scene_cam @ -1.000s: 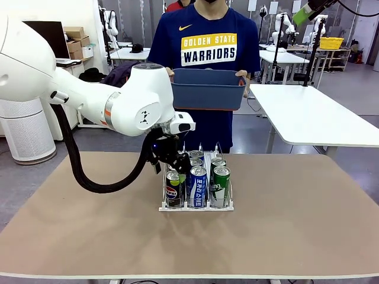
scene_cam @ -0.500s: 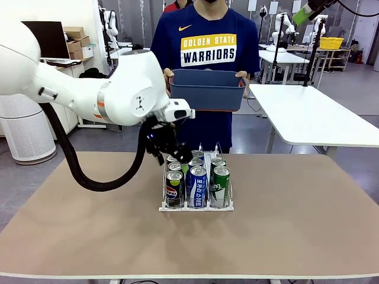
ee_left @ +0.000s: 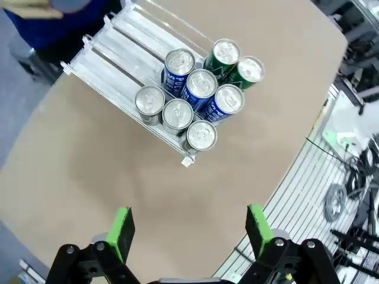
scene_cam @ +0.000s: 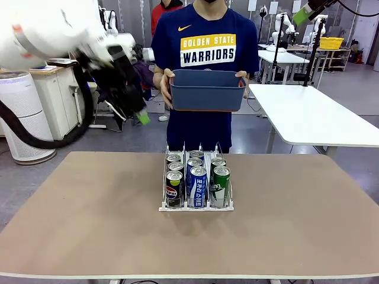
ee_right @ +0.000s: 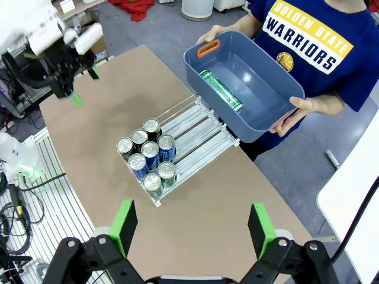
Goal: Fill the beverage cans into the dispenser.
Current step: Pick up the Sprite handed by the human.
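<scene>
Right wrist view, nearest first: right jaws wide apart, green pads (ee_right: 125, 228) w/ nothing betw. them, hanging high over the bench (ee_right: 201, 207). Left wrist view: left jaws likewise apart & empty, pads (ee_left: 121, 231) looking down on the rack from well above. Mid-bench: dispenser (ee_right: 195, 127), a clear 3-lane rack, holds 8 beverage cans (ee_right: 150, 149) bunched at its robot-side end: 3 black Pepsi, 3 blue-and-white, 2 green. Far parts of the lanes are bare. Front view: left arm (scene_cam: 53, 35) up high off the bench's left, blurred. Beyond the far edge a person (ee_right: 308, 41) holds the blue tub (ee_right: 254, 80) by both ends; one green can (ee_right: 220, 90) lies on its side in it, loose. Handling, my est.: slim alu can w/ some heft if full, thin wall dents under a hard squeeze, painted skin slick, and being round & on its side it'll roll when nudged. Best hold prob. across mid-body, pads on opposite sides square to the long axis, moderate force, clear of the rim. It needs standing upright before going into the green lane, which looks one short.
</scene>
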{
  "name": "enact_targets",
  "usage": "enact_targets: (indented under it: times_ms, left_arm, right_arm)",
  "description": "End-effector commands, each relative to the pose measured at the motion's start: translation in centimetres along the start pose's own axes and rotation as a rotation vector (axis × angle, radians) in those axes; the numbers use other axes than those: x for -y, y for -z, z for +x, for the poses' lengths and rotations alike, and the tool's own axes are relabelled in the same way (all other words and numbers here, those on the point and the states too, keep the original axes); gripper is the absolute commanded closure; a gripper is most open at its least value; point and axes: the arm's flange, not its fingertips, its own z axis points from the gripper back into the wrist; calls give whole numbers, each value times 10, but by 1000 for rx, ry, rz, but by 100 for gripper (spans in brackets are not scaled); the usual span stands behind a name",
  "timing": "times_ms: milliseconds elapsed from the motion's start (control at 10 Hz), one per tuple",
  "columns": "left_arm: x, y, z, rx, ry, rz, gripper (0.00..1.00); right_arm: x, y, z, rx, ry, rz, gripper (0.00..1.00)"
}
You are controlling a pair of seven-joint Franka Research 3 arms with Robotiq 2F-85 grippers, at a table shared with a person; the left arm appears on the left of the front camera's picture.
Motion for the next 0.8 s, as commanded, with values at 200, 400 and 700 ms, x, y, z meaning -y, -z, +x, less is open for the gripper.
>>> enact_targets:
  times_ms: [200,400,700]
  left_arm:
    - [-1,-105,34,58,147,22,0]
    - [15,-142,40,75,166,82,0]
    - [24,-154,44,111,165,78,0]
  right_arm:
    - [0,1,-1,-3,1,2,0]
    - [0,1,-1,-3,1,2,0]
    - [0,1,-1,-3,1,2,0]
